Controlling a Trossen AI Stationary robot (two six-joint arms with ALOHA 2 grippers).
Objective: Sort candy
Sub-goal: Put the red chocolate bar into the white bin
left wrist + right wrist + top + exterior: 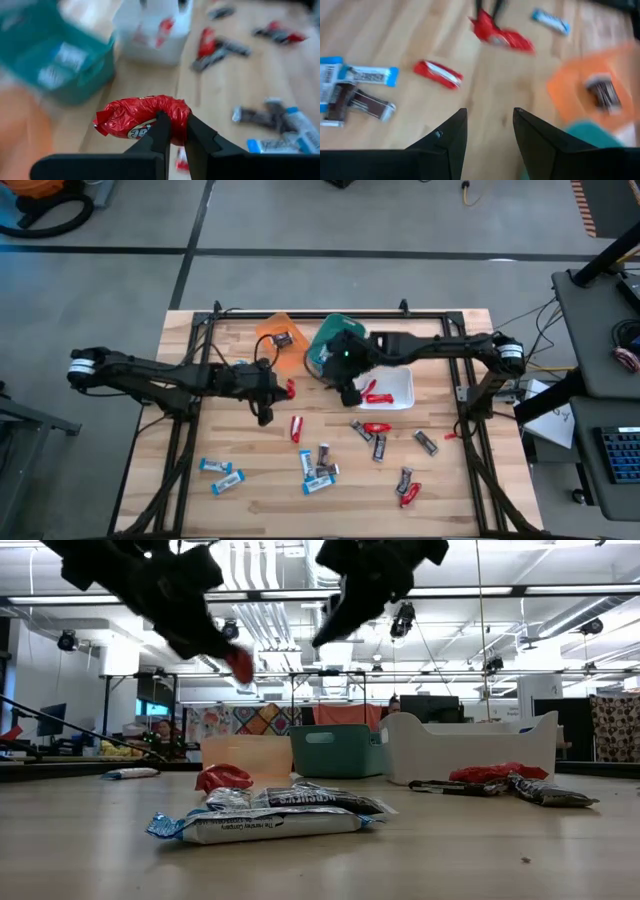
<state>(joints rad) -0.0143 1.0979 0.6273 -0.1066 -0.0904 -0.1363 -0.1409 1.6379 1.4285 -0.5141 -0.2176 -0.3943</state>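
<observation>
Wooden table strewn with candy — red, blue-and-white, dark wrappers. Left end effector clamped on a red candy, lifted near the orange bin. Right end effector partly open, empty — beside the white bin.

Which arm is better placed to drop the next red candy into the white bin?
Left. Its gripper is shut on a red candy. The right gripper is open and empty beside the white bin.
</observation>
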